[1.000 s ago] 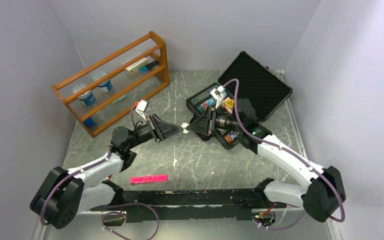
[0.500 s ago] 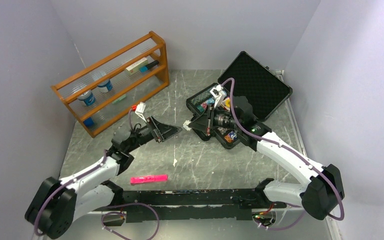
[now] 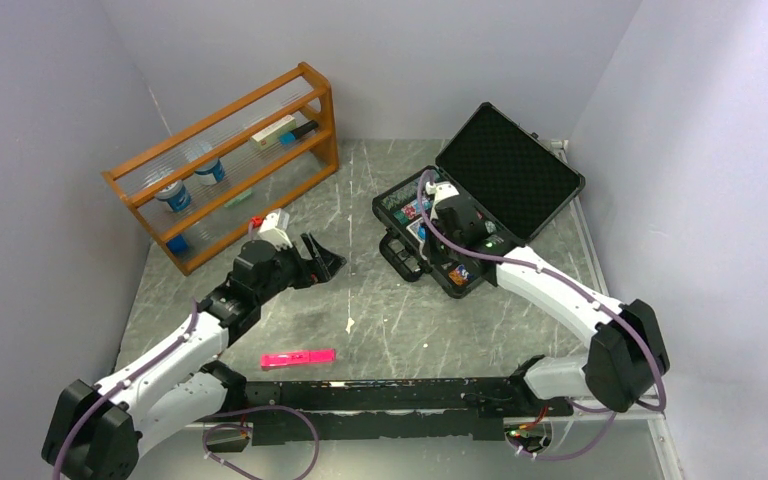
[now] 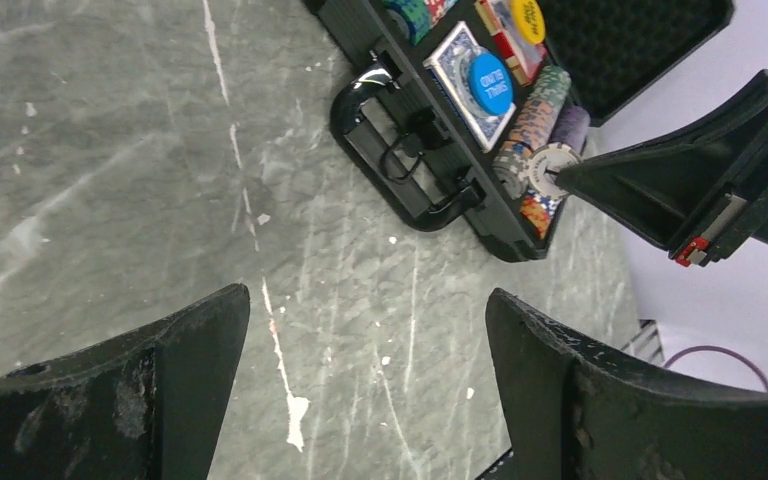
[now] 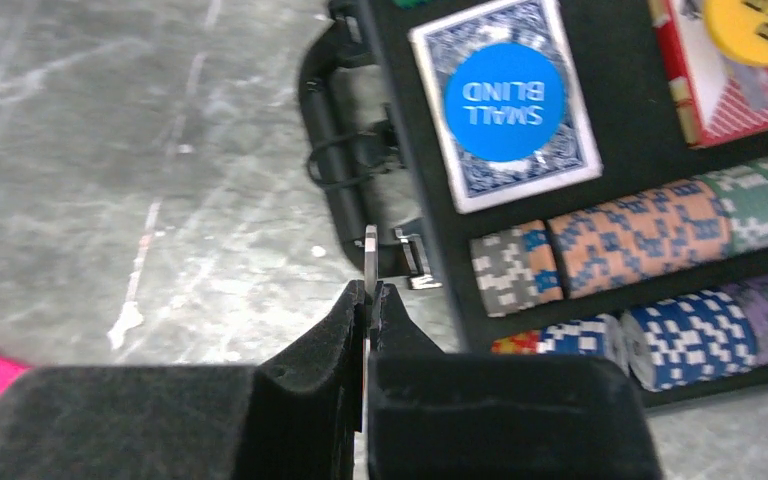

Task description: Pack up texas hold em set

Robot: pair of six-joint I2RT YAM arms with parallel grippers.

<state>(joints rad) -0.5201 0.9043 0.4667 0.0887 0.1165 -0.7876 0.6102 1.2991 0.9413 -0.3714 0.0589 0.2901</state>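
The black case lies open at the back right, its foam lid tilted up. Its tray holds rows of poker chips, a blue "small blind" button on a blue card deck, and a yellow button on a red deck. My right gripper is shut on a small white disc, held edge-on just above the case's front edge by the handle. From the left wrist view that disc shows at the right gripper's tip. My left gripper stands open and empty over bare table, left of the case.
A wooden rack with cups and small items stands at the back left. A pink marker lies near the front edge. A small white scrap sits on the grey marbled table. Walls close in on both sides.
My left gripper opened and drew back to the left. My right gripper closed on the white disc and swung back over the case.
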